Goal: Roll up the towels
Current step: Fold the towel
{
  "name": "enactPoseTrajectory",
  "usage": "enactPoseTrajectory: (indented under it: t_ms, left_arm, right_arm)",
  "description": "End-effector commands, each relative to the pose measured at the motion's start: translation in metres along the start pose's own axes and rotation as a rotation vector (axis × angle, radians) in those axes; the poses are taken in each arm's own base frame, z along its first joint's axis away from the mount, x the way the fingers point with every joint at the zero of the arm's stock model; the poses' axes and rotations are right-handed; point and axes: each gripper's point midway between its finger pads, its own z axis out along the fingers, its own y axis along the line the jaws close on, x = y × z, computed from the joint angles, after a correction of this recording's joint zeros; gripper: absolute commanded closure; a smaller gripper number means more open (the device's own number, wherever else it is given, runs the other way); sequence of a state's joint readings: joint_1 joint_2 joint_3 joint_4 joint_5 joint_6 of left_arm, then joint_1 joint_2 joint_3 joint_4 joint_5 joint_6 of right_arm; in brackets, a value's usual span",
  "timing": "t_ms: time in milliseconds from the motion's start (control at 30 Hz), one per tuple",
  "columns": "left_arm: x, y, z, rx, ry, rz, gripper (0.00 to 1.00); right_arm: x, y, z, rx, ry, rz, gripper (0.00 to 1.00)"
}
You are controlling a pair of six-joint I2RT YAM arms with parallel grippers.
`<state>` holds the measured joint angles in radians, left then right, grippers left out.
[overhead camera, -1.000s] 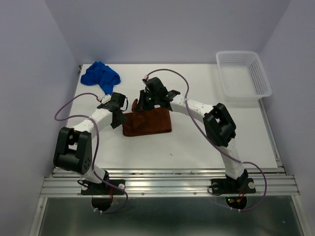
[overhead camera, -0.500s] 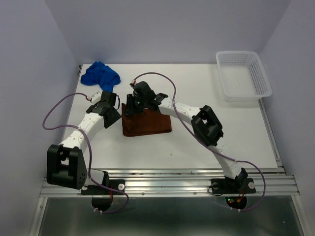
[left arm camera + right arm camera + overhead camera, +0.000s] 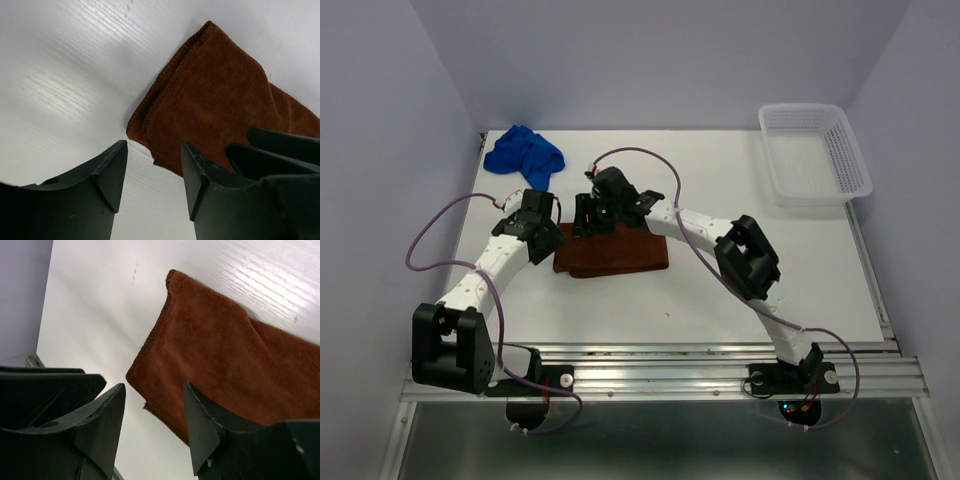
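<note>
Bright, even light from above, only soft shadows on the white bench (image 3: 720, 290) beside the brown towel (image 3: 615, 255). Left wrist view: streaky glare left of that towel, left hand (image 3: 153, 144) dark, slightly blurred up close.

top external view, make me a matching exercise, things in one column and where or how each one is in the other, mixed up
Things:
1. brown towel
2. blue towel
3. basket
4. left hand

Place or state:
a. far right corner
b. crumpled, far left corner
c. folded, in the middle
d. open, at the brown towel's left end

Pairs: 1-c, 2-b, 3-a, 4-d
</note>
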<state>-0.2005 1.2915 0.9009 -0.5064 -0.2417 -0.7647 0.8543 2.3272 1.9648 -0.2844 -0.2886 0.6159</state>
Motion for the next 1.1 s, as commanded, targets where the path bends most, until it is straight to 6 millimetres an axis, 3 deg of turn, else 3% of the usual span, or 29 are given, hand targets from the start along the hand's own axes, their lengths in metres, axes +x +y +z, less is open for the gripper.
enactPoseTrajectory:
  t_ms: [0, 67, 100, 133, 200, 233, 467, 767, 867, 900, 967, 1000, 1067]
  left_arm:
    - [0.009, -0.002, 0.004, 0.034, 0.032, 0.001, 0.42]
    - [0.015, 0.001, 0.008, 0.019, 0.047, 0.002, 0.42]
    - [0.016, 0.003, 0.009, 0.015, 0.049, 0.001, 0.42]
    - [0.019, 0.006, 0.011, 0.005, 0.049, 0.000, 0.39]
    - [0.020, 0.009, 0.012, -0.004, 0.048, -0.007, 0.35]
    - [0.023, 0.012, 0.014, -0.013, 0.051, -0.006, 0.33]
    - [0.030, 0.021, 0.020, -0.046, 0.056, -0.010, 0.19]
    - [0.054, 0.025, 0.044, -0.059, 0.121, -0.012, 0.20]
    - [0.058, 0.023, 0.051, -0.051, 0.131, -0.012, 0.30]
    - [0.059, 0.024, 0.052, -0.054, 0.135, -0.013, 0.44]
    - [0.062, 0.024, 0.055, -0.059, 0.144, -0.009, 0.58]
    - [0.062, 0.024, 0.056, -0.059, 0.146, -0.009, 0.70]
    - [0.064, 0.024, 0.057, -0.055, 0.153, -0.006, 0.73]
  right_arm:
    - [-0.026, 0.017, -0.047, 0.038, -0.114, -0.057, 0.44]
    - [-0.028, 0.018, -0.063, 0.055, -0.135, -0.073, 0.44]
    - [-0.032, 0.007, -0.069, 0.095, -0.159, -0.079, 0.43]
    - [-0.020, -0.007, -0.070, 0.134, -0.139, -0.083, 0.43]
    - [-0.023, -0.018, -0.086, 0.185, -0.169, -0.091, 0.41]
    - [-0.013, -0.034, -0.089, 0.222, -0.150, -0.091, 0.41]
    - [-0.006, -0.053, -0.116, 0.317, -0.179, -0.146, 0.35]
    - [-0.007, -0.057, -0.133, 0.351, -0.208, -0.167, 0.26]
    - [-0.008, -0.066, -0.139, 0.398, -0.226, -0.172, 0.25]
    - [-0.009, -0.069, -0.140, 0.416, -0.234, -0.174, 0.25]
    - [-0.014, -0.081, -0.145, 0.469, -0.257, -0.167, 0.25]
    - [-0.014, -0.082, -0.146, 0.473, -0.257, -0.167, 0.24]
    - [-0.020, -0.090, -0.149, 0.481, -0.263, -0.151, 0.23]
